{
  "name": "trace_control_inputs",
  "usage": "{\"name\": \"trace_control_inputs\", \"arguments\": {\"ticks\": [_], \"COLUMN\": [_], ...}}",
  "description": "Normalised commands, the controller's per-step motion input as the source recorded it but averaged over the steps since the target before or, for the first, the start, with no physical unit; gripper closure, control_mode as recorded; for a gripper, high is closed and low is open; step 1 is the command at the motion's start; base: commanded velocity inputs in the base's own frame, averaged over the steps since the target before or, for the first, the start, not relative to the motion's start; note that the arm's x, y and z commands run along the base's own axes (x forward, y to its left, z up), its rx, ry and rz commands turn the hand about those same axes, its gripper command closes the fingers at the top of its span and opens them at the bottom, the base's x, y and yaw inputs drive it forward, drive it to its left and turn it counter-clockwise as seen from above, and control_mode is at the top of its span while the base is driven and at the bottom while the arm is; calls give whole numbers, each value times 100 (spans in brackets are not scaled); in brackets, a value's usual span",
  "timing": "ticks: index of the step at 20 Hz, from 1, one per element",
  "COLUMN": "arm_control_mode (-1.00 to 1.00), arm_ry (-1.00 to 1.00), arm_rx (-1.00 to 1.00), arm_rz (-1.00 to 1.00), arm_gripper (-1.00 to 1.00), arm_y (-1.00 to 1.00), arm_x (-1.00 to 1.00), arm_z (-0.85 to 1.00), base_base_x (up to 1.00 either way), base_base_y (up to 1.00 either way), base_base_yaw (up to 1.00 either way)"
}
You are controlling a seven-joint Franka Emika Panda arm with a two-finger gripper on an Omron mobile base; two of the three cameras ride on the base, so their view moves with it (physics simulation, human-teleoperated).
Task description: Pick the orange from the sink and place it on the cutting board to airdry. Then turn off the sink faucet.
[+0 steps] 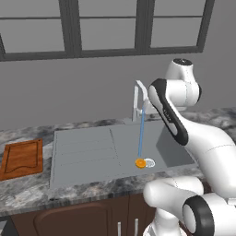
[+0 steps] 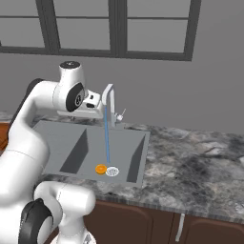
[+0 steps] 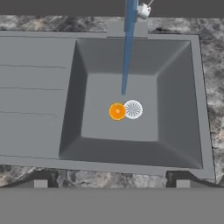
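The orange (image 3: 117, 111) lies on the floor of the sink (image 3: 39, 92) basin, touching the left side of the round silver drain (image 3: 132, 109). A blue stream of water (image 3: 127, 57) runs from the sink faucet (image 3: 134, 11) and lands just behind the orange. My gripper (image 3: 111, 183) hangs high above the basin, open and holding nothing, with its fingertips (image 3: 41, 182) spread wide. From the left base the orange (image 1: 140, 163) sits under the faucet (image 1: 138, 99), and the cutting board (image 1: 20, 158) lies on the counter left of the sink (image 1: 83, 152). The right base view shows the orange (image 2: 100, 169) and the faucet (image 2: 110, 105).
The ribbed drainboard (image 1: 85, 150) separates the basin from the board. Marbled counter (image 2: 190, 162) extends to the right of the sink. A grey wall with a dark-framed window (image 1: 106, 27) rises behind the faucet. The faucet's small lever (image 2: 120, 116) sticks out on its right side.
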Motion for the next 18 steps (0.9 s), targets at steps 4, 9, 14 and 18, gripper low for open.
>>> {"name": "trace_control_inputs", "arguments": {"ticks": [4,9,14,18], "arm_control_mode": [-100,-100,-100,-100], "arm_ry": [-4,-3,0,0], "arm_rx": [-2,-2,0,0], "arm_rz": [0,0,0,0], "arm_gripper": [-100,-100,-100,-100], "arm_y": [1,0,0,0], "arm_x": [0,0,10,22], "arm_z": [-21,-33,-34,-25], "base_base_x": [0,0,0,0], "base_base_y": [0,0,0,0], "base_base_yaw": [0,0,0,0]}}
